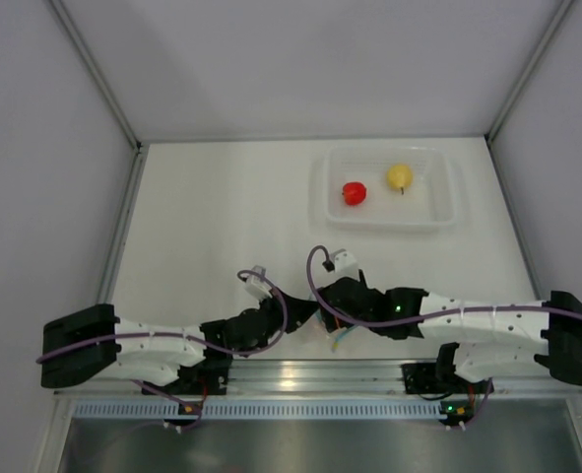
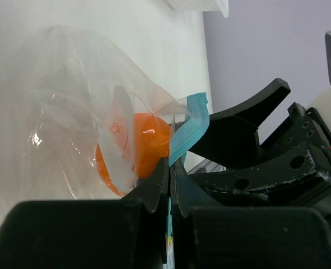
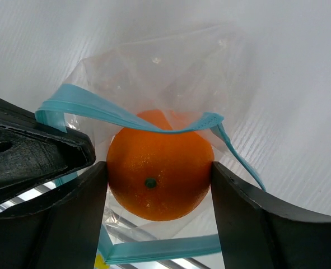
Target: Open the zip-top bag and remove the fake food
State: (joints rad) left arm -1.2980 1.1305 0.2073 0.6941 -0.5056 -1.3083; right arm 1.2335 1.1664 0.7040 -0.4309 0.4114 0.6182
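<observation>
The clear zip-top bag lies open near the table's front edge, its light blue zip strip spread apart. My left gripper is shut on the blue strip at the bag's mouth. My right gripper is shut on the orange round fruit at the bag's mouth, one finger on each side. The orange fruit also shows through the plastic in the left wrist view. The red fruit and the yellow pear lie in the clear tray. In the top view both grippers meet around.
The clear rigid tray stands at the back right of the white table. Grey walls close in the table on three sides. A metal rail runs along the near edge by the arm bases.
</observation>
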